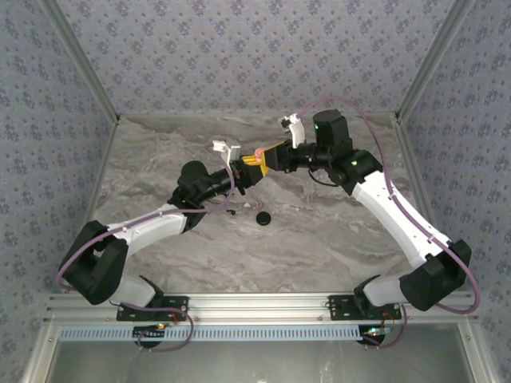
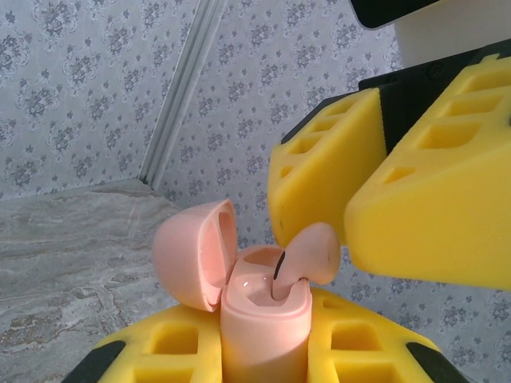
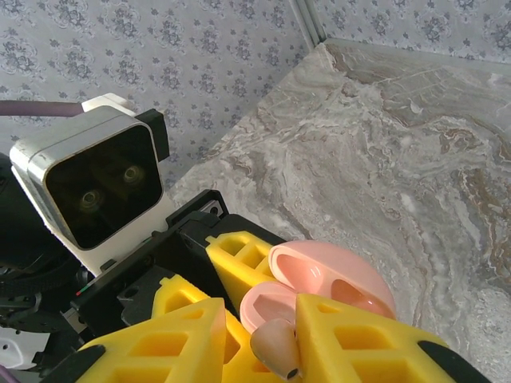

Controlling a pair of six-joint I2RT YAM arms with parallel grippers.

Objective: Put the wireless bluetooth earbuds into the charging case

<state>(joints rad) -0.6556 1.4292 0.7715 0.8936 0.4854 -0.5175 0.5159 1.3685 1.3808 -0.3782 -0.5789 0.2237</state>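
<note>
Earbud (image 2: 307,254) is sitting between my right gripper's (image 2: 351,219) loosening fingers, stem pointing down into the open case (image 2: 263,319) directly beneath (my left gripper (image 2: 259,355) is clamping that case upright, lid swung aside).

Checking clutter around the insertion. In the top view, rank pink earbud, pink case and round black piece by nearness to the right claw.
1. Pink earbud, between the right claw's pads.
2. Pink case, just left, in the left claw.
3. Round black piece, on the table, lower in view.
</note>
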